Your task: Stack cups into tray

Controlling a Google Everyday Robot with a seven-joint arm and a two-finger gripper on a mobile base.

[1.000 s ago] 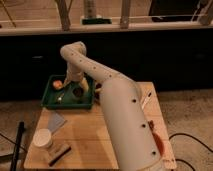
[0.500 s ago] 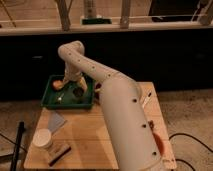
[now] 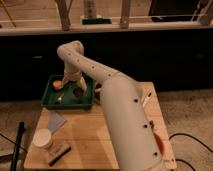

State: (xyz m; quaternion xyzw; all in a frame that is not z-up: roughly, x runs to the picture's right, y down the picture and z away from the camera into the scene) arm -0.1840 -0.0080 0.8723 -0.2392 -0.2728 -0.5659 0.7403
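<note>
Over tray (image 3: 51, 103), table's far-left: gripper (image 3: 75, 86) is hovering just above dark cup (image 3: 78, 93).
White cup (image 3: 42, 138) is standing well apart, toward the front-left corner; the gripper is open, not clasping anything.

Table (image 3: 92, 136): tray (image 3: 66, 106) under gripper (image 3: 75, 90), maybe cup (image 3: 42, 138)

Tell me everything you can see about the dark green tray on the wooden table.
The shallow rectangular dark-green plastic tray has a raised rim and lies flat at the back left corner of the wooden table. Inside it are a small orange ball near its back left, a dark brown cup near its middle, and a small pale item too unclear to name. The gripper hangs over the tray, right at the dark cup.
</note>
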